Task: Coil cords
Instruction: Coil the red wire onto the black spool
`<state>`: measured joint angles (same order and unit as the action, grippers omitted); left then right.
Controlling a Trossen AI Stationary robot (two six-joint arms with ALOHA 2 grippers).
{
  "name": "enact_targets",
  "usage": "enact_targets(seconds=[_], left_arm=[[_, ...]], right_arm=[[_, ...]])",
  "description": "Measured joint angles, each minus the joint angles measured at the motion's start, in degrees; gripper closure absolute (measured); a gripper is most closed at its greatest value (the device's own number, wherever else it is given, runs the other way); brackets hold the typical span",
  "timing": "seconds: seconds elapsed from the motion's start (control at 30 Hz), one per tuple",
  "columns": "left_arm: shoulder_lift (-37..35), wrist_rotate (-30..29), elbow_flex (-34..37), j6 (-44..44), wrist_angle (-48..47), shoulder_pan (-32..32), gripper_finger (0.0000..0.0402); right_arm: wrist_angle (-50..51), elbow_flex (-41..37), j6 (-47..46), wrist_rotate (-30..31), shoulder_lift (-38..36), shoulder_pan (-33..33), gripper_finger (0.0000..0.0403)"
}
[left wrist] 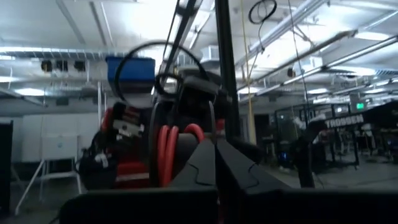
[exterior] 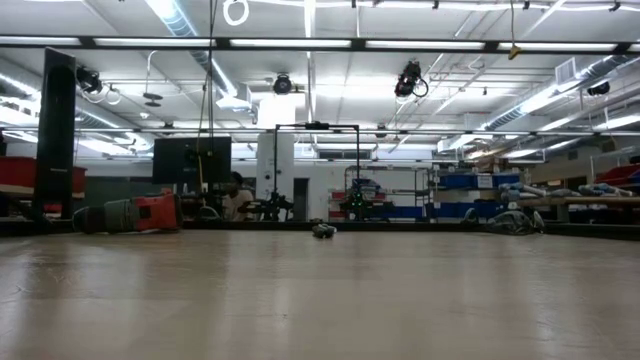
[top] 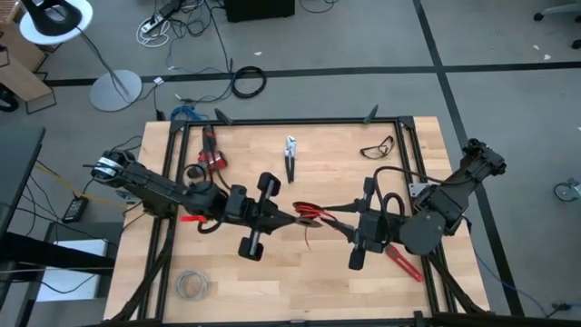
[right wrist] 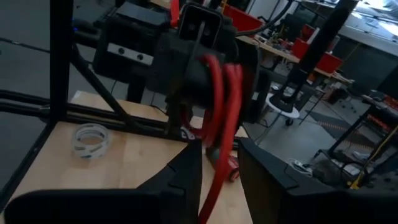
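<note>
Seen from straight above, my wooden table (top: 290, 272) fills the middle of the picture inside a black frame, and my two dark arms reach in from either side to meet near its centre. My left arm stretches in from the left edge; its gripper (top: 289, 218) has its fingers pressed tight together, and they look to be pinching the thin rim of the red cord's spool, though the contact itself is hard to make out from this height. In the left wrist view those two fingers (left wrist: 200, 163) sit flush against each other, with loops of the cord (left wrist: 166, 152) standing just beyond their tips. My right arm comes in from the right edge, and its gripper (top: 338, 223) faces the left one with its fingers spread apart. In the right wrist view the cord (right wrist: 219, 118) hangs in several red loops off the spool in the left gripper (right wrist: 193, 56) and drops down through the gap between my right fingers (right wrist: 186, 171), which do not close on it. So the cord sits at mid-table, bunched between the two grippers. Smaller things lie around them: a red-handled tool (top: 211, 154) near the far left corner, pliers (top: 290, 156) at the far middle, safety glasses (top: 378, 146) at the far right, and a pale wire coil (top: 190, 285) at the near left.
</note>
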<state>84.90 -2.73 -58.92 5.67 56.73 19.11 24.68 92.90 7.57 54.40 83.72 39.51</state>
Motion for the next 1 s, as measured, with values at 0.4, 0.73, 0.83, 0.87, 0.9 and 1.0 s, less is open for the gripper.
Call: enact_targets(seconds=[0.4, 0.73, 0.83, 0.87, 0.9, 1.0], left_arm=[[0.0, 0.4, 0.4, 1.8, 1.4, -0.4, 0.0401], [0.0, 2.1, 4.5, 1.8, 8.4, -0.9, 0.0401], [0.0, 2.9, 4.5, 1.8, 8.7, -0.9, 0.0401], [0.0, 2.9, 4.5, 1.8, 8.6, -0.9, 0.0401], [0.0, 3.0, 4.5, 1.8, 8.5, -0.9, 0.0401], [0.0, 3.0, 4.5, 2.8, 8.6, -0.9, 0.0401]], right_arm=[[-11.7, 0.0, 13.0, 0.0, 0.0, 2.6, 0.0301], [-13.8, 0.0, 16.2, 3.4, 0.0, 1.0, 0.0302], [-13.4, 0.0, 14.8, 1.8, 0.0, -0.6, 0.0303], [-13.4, 0.0, 14.4, 0.3, 0.0, -1.0, 0.0304], [-13.4, 0.0, 13.8, -1.4, 0.0, -1.5, 0.0304], [-13.3, 0.0, 12.5, -4.4, 0.0, -2.6, 0.0303]])
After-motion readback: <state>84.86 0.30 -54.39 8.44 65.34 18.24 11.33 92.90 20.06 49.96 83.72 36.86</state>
